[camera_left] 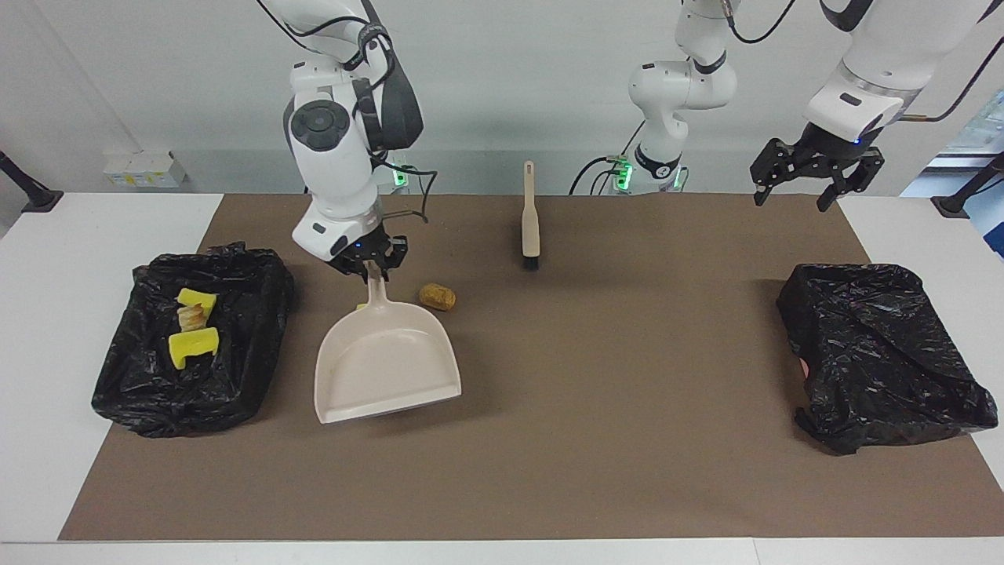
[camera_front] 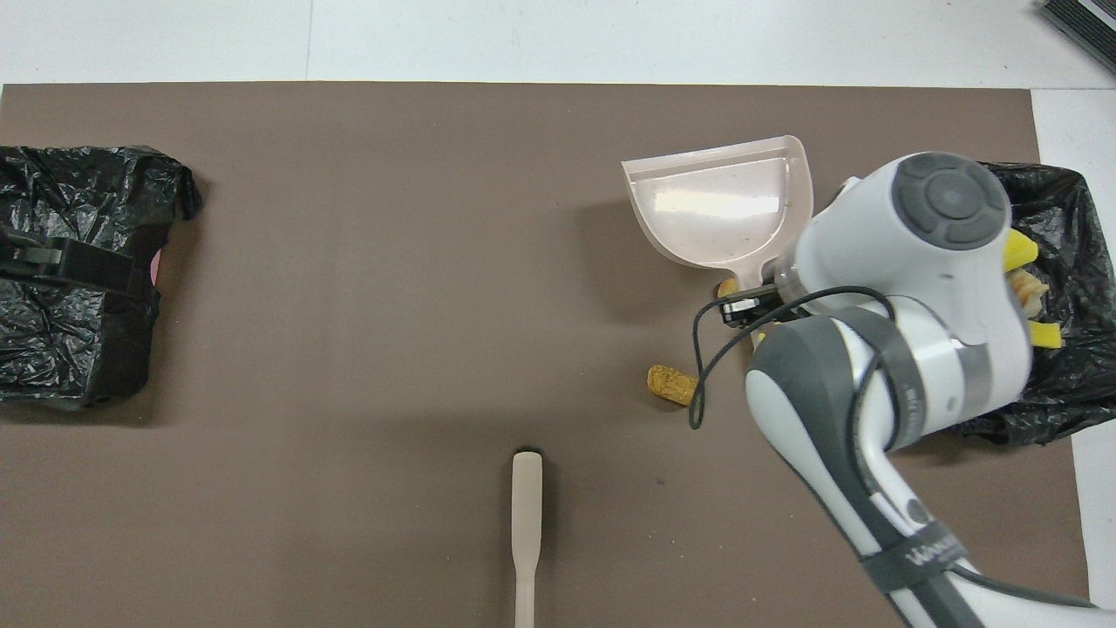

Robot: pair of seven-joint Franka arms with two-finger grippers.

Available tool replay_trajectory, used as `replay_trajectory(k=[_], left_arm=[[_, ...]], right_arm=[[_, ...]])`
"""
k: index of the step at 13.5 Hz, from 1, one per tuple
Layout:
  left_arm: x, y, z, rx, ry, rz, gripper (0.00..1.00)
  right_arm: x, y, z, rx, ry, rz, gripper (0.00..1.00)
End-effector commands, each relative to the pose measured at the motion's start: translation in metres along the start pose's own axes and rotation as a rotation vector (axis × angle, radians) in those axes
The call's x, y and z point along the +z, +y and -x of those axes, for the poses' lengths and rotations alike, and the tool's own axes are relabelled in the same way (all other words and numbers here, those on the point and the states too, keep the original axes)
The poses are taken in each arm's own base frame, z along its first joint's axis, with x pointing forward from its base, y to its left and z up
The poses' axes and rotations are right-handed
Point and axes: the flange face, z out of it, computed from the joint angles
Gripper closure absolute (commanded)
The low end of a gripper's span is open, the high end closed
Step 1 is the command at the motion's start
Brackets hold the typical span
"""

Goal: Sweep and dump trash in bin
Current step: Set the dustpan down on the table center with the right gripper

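Observation:
My right gripper [camera_left: 369, 265] is shut on the handle of a beige dustpan [camera_left: 388, 361], which hangs tilted well above the mat beside the bin [camera_left: 149, 392] lined with a black bag. Inside the bin lie yellow chunks [camera_left: 193, 346] and a bread-like lump [camera_left: 190, 315] of trash. One tan lump [camera_left: 438, 297] rests on the mat next to the pan's handle. More trash is mostly covered by the pan and arm; only slivers [camera_front: 724, 286] show. The beige brush [camera_left: 531, 216] lies nearer the robots. My left gripper [camera_left: 791, 202] hangs open and holds nothing.
A second crumpled black bag [camera_left: 886, 353] sits at the left arm's end of the mat, with the left gripper [camera_front: 65, 259] above it in the overhead view. The brown mat [camera_left: 596, 408] covers most of the white table.

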Motion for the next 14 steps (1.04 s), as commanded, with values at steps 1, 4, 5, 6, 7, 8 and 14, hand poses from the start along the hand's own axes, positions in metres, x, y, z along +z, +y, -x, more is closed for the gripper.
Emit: replay_trajectory(k=[1,4,5,6,7,8,14], left_arm=[[0.009,-0.003,0.015,0.022,0.027,-0.008,0.00],[0.009,-0.003,0.014,0.020,0.026,-0.008,0.00],[0.009,-0.003,0.015,0.019,0.024,-0.009,0.00],[0.008,-0.003,0.014,0.019,0.027,-0.010,0.00],[0.005,-0.004,0.012,0.019,0.030,-0.013,0.00],[0.002,-0.004,0.011,0.019,0.026,-0.020,0.00],[-0.003,-0.020,-0.002,-0.008,-0.056,-0.007,0.00]], right_arm=[[0.030,-0.050,-0.031,0.082,0.017,-0.040,1.00],[0.065,-0.112,-0.057,0.147,0.007,-0.044,1.00],[0.079,-0.136,-0.064,0.163,0.026,-0.053,1.00],[0.092,-0.153,-0.064,0.169,0.024,-0.053,1.00],[0.099,-0.161,-0.065,0.176,0.019,-0.054,1.00],[0.100,-0.163,-0.065,0.183,0.019,-0.056,1.00],[0.092,-0.187,-0.049,0.145,0.005,-0.028,0.00]])
